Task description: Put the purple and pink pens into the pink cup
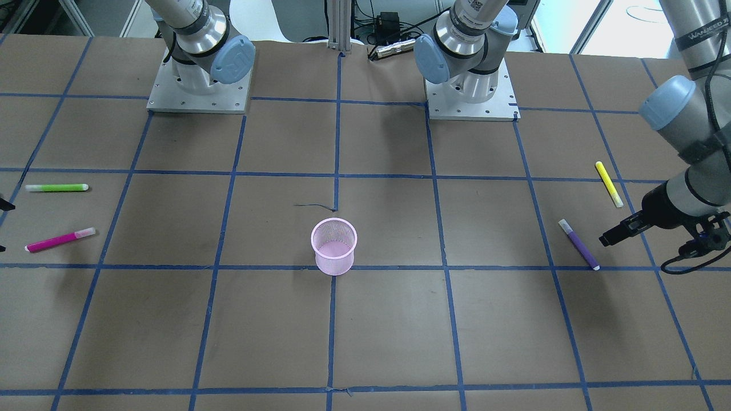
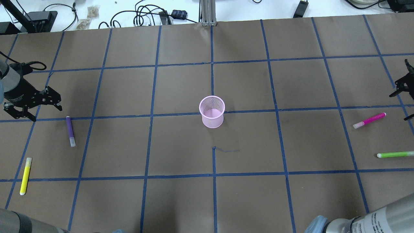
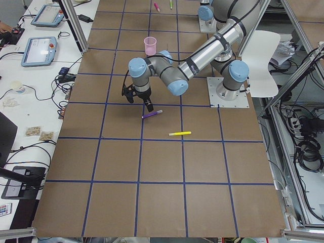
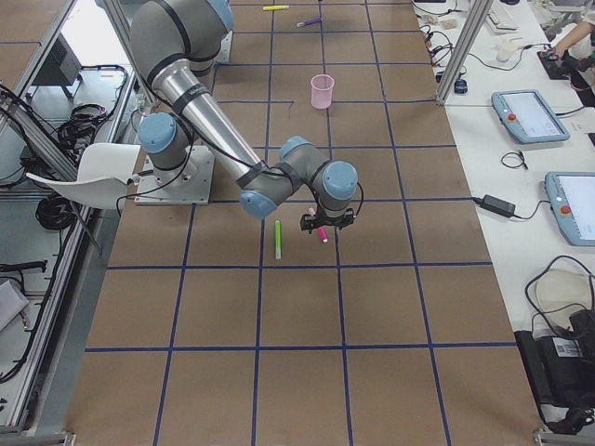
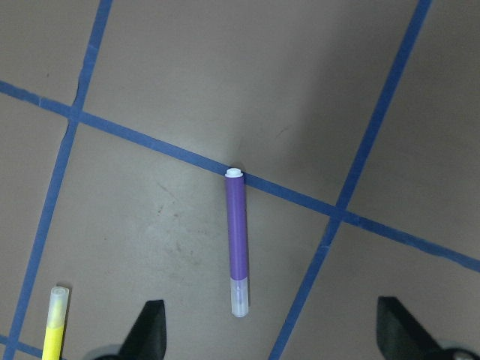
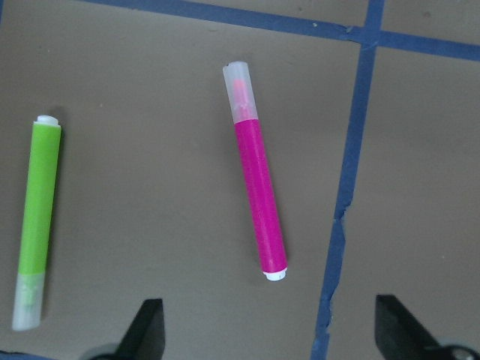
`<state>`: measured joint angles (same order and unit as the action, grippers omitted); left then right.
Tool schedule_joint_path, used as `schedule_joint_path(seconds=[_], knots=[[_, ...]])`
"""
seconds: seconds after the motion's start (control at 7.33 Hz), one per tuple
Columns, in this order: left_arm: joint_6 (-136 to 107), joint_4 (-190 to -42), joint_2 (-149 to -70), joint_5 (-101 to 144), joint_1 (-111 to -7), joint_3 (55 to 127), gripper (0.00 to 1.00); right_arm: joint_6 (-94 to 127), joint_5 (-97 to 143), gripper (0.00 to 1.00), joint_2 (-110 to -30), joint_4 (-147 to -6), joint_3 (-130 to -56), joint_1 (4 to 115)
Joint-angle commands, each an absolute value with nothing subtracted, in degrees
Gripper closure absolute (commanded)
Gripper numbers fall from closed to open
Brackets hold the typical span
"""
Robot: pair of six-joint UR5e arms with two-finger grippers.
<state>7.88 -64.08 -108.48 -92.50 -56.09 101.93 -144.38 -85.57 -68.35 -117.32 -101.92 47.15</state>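
Observation:
The pink mesh cup [image 2: 212, 111] stands upright and empty at the table's middle. The purple pen [image 2: 70, 131] lies flat on the robot's left side. My left gripper [image 2: 45, 113] hovers just beyond it, open and empty; the left wrist view shows the purple pen [image 5: 237, 244] between and ahead of the spread fingers of my left gripper [image 5: 274, 334]. The pink pen [image 2: 369, 120] lies flat on the right side. My right gripper [image 2: 399, 106] hovers over it, open and empty; the right wrist view shows the pink pen [image 6: 259, 202] ahead of my right gripper [image 6: 270, 334].
A yellow pen [image 2: 25, 175] lies near the purple one, closer to the robot. A green pen [image 2: 395, 154] lies near the pink one, also closer to the robot, and shows in the right wrist view [image 6: 36, 225]. Blue tape lines grid the brown table [image 2: 181, 200].

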Motion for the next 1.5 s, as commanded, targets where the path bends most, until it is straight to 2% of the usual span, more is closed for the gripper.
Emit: schedule_joint_path(seconds=[0.0, 0.27, 0.55, 1.09, 1.23, 1.36], knots=[[7.6, -56.7, -112.8, -92.1, -55.5, 102.1, 0.00, -147.6, -84.8, 0.05, -67.8, -126.8, -107.6, 47.1], [3.1, -54.6, -115.5, -91.9, -55.5, 102.4, 0.00, -150.3, -84.9, 0.07, -67.8, -135.7, -113.0, 47.1], [1.4, -54.2, -117.2, -91.8, -55.8, 102.4, 0.00, -152.7, -84.8, 0.10, -67.7, -138.0, -114.6, 47.1], [-0.4, -54.4, -117.7, -91.9, -57.7, 102.4, 0.00, -151.9, -84.9, 0.53, -67.9, -138.1, -114.5, 47.1], [-0.2, -54.6, -117.8, -91.8, -57.7, 102.4, 0.11, -151.9, -84.9, 0.60, -67.9, -138.2, -114.5, 47.1], [0.4, -54.6, -117.9, -92.5, -57.7, 102.4, 0.15, -151.8, -84.9, 0.63, -67.9, -138.2, -114.5, 47.1]])
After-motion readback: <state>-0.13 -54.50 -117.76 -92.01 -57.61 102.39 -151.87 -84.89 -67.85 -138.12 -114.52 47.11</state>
